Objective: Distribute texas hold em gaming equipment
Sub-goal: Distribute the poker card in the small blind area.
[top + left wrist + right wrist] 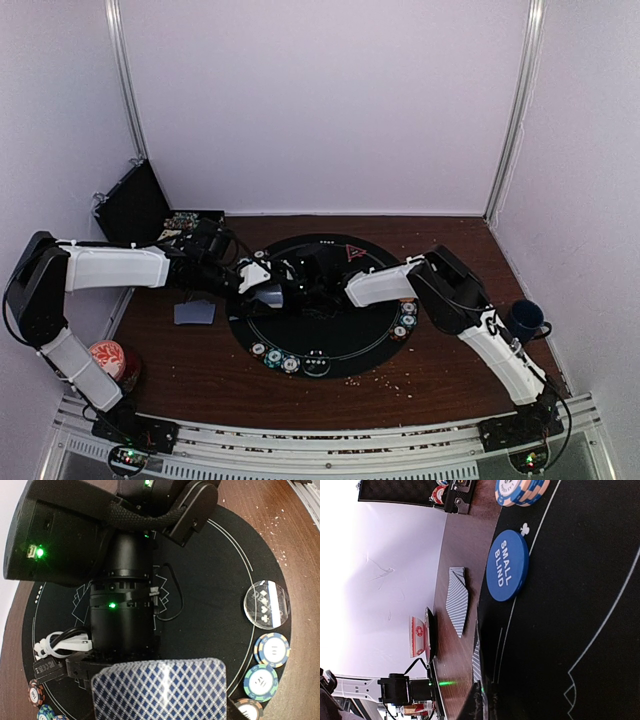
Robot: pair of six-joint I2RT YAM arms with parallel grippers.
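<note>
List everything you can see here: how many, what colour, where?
Mat: one, black, round, centre of view.
Poker chips: at least six, striped mixed colours, mat's near-left and right edges.
Small-blind button: one, blue, mat's edge, near the loose cards.
Clear button: one, transparent, beside the near-left chips.
Triangle marker: one, red, mat's far side.
Loose cards: small pile, blue-patterned, left of mat.
Held cards: one pack, blue-patterned, in left jaws.
Case: one, black, back-left corner.
Can: one, red-topped, near-left.
Mug: one, dark blue, right side.
Left arm: one, white and black, jaws closed on held cards.
Right arm: one, white and black, reaching to mat centre.
</note>
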